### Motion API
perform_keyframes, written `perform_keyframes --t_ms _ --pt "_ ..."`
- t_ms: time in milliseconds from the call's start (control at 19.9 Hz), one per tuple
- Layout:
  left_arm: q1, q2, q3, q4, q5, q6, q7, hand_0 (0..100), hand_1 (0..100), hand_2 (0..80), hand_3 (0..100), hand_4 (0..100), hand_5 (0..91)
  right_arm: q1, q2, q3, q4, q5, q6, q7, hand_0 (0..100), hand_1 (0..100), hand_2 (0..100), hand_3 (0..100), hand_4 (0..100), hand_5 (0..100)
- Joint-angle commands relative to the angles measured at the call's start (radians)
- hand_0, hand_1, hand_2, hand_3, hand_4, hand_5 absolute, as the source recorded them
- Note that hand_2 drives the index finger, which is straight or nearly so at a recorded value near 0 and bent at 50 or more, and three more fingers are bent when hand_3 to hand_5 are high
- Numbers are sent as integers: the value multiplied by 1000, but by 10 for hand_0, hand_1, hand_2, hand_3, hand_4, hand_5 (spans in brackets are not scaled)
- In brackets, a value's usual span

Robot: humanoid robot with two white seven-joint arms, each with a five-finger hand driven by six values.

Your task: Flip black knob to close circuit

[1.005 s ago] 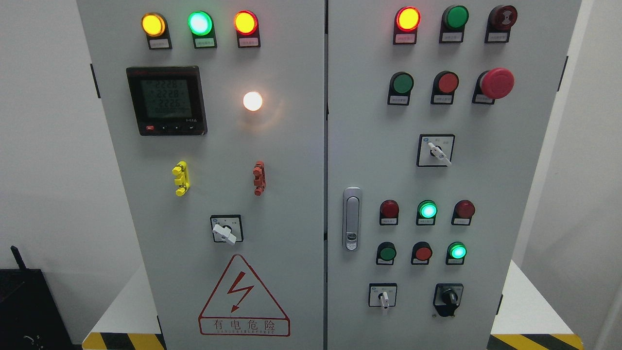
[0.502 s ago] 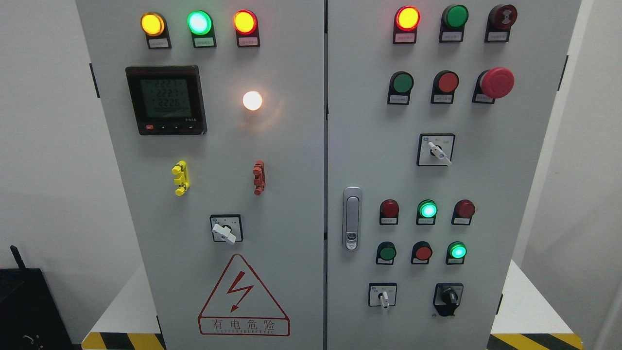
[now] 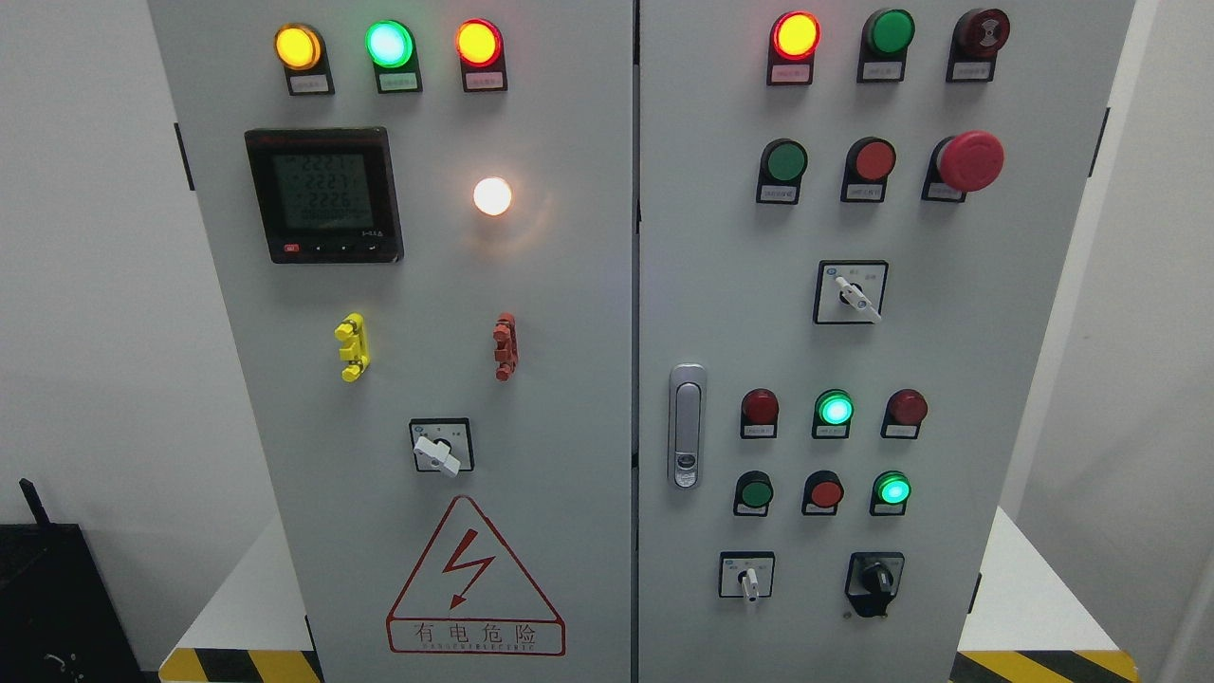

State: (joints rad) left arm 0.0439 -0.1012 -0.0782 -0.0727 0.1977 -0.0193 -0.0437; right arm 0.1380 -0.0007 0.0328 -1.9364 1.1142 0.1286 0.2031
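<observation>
We see the black knob [image 3: 874,579] at the lower right of the frame, its long axis upright, pointing down; no fingers appear, so we cannot tell their state.

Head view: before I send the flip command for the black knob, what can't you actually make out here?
- Both robot hands: outside the head view.
- Black knob: position markings too small; whether the circuit is closed cannot be told.
- Labels under the pilot lamps, e.g. the red lamp: print too small.
- Meter: digits blurred.
- Cabinet: top and base cut off by the edges.
</observation>
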Motion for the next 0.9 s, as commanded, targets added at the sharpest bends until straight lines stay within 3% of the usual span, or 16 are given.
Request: perform_keyframes --t_ms 0,251,854 --pt "1 0 0 1 0 1 1 120 556 0 0 0 0 -90 -24 19 -130 93 34 9 0 198 909 1000 877 885" --pt "-1 0 0 -1 0 1 1 120 556 0 0 0 0 -126 -27 21 -99 96 71 10 0 63 914 1000 877 885" --pt "1 0 0 -1 0 1 1 120 556 0 0 0 0 -258 -47 18 114 102 114 -16 0 30 922 1000 880 888"
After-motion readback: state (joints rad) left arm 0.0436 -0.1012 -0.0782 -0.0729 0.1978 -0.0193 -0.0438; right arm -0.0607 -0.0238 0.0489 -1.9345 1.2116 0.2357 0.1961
